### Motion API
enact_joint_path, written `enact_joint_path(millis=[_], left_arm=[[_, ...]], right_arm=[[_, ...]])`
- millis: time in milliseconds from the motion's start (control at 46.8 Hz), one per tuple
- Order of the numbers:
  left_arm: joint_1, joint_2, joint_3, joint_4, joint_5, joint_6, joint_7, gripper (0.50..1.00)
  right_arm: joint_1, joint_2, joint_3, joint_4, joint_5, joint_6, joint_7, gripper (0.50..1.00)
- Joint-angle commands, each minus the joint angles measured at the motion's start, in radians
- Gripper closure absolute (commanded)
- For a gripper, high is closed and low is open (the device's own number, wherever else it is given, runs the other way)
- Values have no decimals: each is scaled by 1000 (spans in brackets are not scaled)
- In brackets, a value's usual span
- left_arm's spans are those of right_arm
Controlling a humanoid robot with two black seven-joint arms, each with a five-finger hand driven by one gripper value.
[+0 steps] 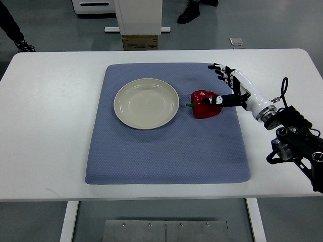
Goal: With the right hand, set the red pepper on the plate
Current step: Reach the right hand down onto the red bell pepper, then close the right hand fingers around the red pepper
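Note:
A red pepper (204,105) with a green stem lies on the blue mat (166,151), just right of the cream plate (146,103), which holds nothing. My right hand (212,84) reaches in from the right edge and sits right of and behind the pepper. Its thumb (211,101) lies across the pepper's top, while the other fingers (221,70) are spread out above the mat, away from the pepper. The hand is open and does not enclose the pepper. The left arm does not show.
The mat lies in the middle of a white table (45,126). Behind the far edge stand a cardboard box (140,42) and a white pedestal. A person's shoes (189,14) show on the floor beyond.

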Motion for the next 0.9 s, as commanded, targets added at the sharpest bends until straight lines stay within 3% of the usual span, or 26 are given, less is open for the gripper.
enact_joint_path(millis=[0, 876], left_arm=[[0, 0, 0, 0, 0, 0, 0, 500], [0, 0, 0, 0, 0, 0, 0, 500]], right_arm=[[25, -10, -44, -2, -12, 0, -2, 505], [148, -13, -265, -88, -93, -3, -68, 517]])
